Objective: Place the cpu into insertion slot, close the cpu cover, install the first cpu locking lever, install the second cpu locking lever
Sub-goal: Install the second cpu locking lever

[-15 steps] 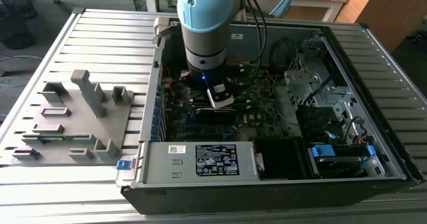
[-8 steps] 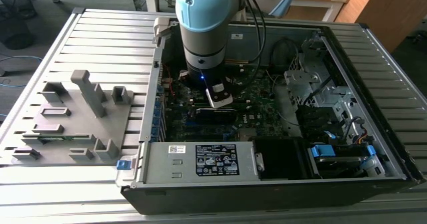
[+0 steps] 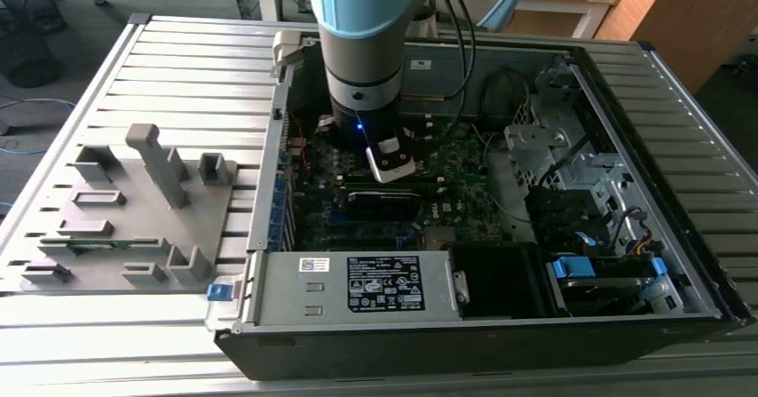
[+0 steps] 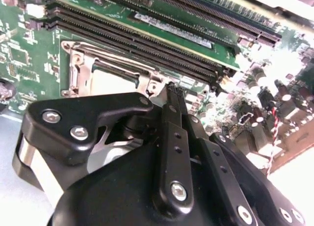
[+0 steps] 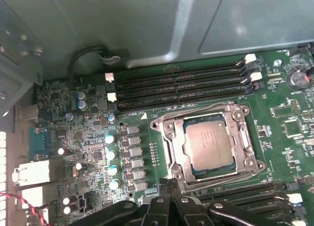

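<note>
The claw (image 4: 171,91), its black fingers (image 4: 172,133) pinched together on nothing, hangs just beside the insertion slot (image 5: 167,147). Memory slots (image 5: 181,86) flank it. The cpu (image 5: 212,145) lies flat inside under the cpu cover (image 5: 245,142), square, no long axis.

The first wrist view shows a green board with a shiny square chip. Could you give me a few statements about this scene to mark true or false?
1. The cpu sits in the insertion slot. True.
2. The cpu cover is closed down over the chip. True.
3. The gripper holds the cpu. False: the chip lies in its socket, apart from the gripper tips.
4. Long black memory slots run beside the socket. True.
5. In the exterior view, the arm is over the grey parts tray. False: it reaches down into the computer case.
</note>
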Controlling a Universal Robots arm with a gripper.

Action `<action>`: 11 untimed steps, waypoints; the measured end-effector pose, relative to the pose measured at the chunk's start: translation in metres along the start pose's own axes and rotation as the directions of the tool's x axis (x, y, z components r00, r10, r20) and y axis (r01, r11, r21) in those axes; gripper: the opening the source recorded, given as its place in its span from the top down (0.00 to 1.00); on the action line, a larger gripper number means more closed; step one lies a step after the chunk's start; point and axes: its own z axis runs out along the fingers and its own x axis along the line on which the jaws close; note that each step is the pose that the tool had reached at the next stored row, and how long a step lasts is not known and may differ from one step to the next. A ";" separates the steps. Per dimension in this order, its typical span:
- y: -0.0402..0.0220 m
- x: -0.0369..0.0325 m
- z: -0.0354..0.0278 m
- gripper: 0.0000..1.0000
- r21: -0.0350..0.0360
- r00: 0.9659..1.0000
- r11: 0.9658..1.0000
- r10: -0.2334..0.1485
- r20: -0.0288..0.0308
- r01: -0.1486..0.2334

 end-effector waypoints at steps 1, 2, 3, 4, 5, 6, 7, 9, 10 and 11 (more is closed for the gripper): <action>0.0004 0.0001 0.0000 0.90 0.002 1.000 1.000 0.000 0.001 0.000; 0.0009 0.0002 0.0001 0.90 0.005 1.000 1.000 0.000 0.001 0.000; 0.0017 0.0004 0.0002 0.90 0.010 1.000 1.000 0.000 0.002 0.000; 0.0026 0.0005 0.0004 0.90 0.014 1.000 1.000 -0.001 0.003 0.001; 0.0039 0.0008 0.0007 0.90 0.017 1.000 1.000 -0.001 0.003 0.001; 0.0050 0.0010 0.0010 0.90 0.019 1.000 1.000 -0.001 0.003 0.001; 0.0064 0.0012 0.0013 0.90 0.020 1.000 1.000 -0.001 0.004 0.001; 0.0090 0.0016 0.0020 0.90 0.023 1.000 1.000 -0.002 0.004 0.001; 0.0093 0.0016 0.0021 0.90 0.024 1.000 1.000 -0.002 0.004 0.001; 0.0093 0.0017 0.0021 0.90 0.024 1.000 1.000 -0.002 0.004 0.002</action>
